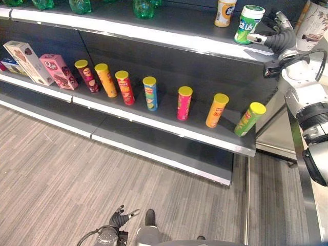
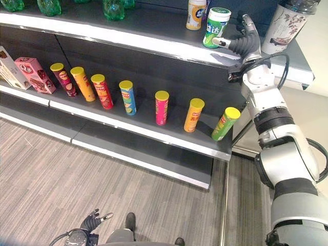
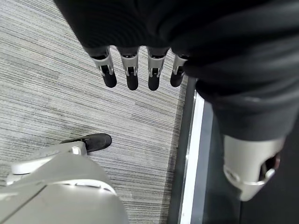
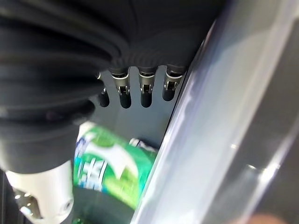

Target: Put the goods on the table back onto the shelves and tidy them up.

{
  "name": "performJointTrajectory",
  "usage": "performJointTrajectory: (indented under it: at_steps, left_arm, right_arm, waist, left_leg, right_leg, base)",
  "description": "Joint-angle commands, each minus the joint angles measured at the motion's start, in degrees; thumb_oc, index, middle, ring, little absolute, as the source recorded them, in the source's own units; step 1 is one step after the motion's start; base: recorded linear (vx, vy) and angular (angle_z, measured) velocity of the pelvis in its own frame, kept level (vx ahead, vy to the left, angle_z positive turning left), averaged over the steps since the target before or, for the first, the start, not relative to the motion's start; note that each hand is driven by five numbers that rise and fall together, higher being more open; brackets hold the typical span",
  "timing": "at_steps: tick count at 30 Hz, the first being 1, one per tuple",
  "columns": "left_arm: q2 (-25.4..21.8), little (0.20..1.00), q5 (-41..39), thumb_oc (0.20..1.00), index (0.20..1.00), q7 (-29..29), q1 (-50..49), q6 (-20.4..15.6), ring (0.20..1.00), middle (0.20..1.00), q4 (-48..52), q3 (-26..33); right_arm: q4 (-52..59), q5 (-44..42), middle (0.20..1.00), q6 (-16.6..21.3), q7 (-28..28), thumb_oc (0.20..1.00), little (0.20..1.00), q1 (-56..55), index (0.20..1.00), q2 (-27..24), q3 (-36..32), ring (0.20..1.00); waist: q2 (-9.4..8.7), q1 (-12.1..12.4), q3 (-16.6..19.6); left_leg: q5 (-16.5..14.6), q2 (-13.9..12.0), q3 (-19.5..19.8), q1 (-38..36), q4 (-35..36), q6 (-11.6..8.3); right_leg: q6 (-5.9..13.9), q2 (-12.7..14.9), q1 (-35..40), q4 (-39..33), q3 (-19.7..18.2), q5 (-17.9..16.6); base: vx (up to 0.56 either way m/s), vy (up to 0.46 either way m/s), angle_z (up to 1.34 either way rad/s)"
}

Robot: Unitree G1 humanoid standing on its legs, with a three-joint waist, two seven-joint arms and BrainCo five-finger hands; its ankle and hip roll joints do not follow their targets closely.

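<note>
A green-and-white canister [image 1: 248,23] stands upright near the right end of the upper shelf [image 1: 154,33]. My right hand [image 1: 279,37] is raised to that shelf just right of the canister. Its thumb reaches toward the canister's side and its fingers are straight, so the hand is open. The right wrist view has the canister [image 4: 112,172] beside the thumb, with the straight fingers [image 4: 145,91] past it, not curled round it. Low down by the floor, my left hand [image 1: 120,219] hangs open and idle with relaxed fingers [image 3: 132,70].
An orange-and-white canister [image 1: 224,12] stands left of the green one, and a large floral-label bottle [image 1: 313,25] right of my hand. Green bottles [image 1: 143,7] line the upper shelf's left part. Several chip tubes [image 1: 150,93] and boxes [image 1: 57,70] stand on the middle shelf [image 1: 169,128].
</note>
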State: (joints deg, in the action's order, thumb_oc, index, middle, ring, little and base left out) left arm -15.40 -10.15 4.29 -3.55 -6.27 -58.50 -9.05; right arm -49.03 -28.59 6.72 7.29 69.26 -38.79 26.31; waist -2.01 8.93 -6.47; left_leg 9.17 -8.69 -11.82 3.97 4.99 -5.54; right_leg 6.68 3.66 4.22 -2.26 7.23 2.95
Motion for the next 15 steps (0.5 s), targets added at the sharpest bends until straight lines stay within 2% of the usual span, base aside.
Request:
performJointTrajectory:
  at_steps: [1,15]
  left_arm:
    - [-1.34,1.0,-0.83,1.0,1.0,0.72,5.53,-0.91,1.0,1.0,-1.55,-2.79]
    - [-1.16,1.0,-1.14,1.0,1.0,1.42,6.24,-0.82,1.0,1.0,-3.21,-2.32]
  right_arm:
    - [-3.7,1.05,1.0,-0.32,0.2,1.0,1.0,3.6,1.0,1.03,1.86,1.0]
    - [-5.14,2.67,1.0,-0.45,0.65,1.0,1.0,5.68,1.0,3.01,2.6,1.0]
  waist:
    - [-1.49,3.92,-0.94]
    - [-2.26,4.4,-1.12]
  left_leg:
    - [-11.7,1.16,-5.39,-3.65,-6.54,-2.71]
    - [-11.99,1.68,-5.46,-3.37,-6.84,-2.2]
  right_leg:
    - [7.73,4.86,-7.21,5.59,1.47,0.37]
    - [7.93,5.3,-7.97,5.59,1.1,-0.31]
  base:
    - [-0.01,0.036,0.0]
    - [0.0,0.006,0.0]
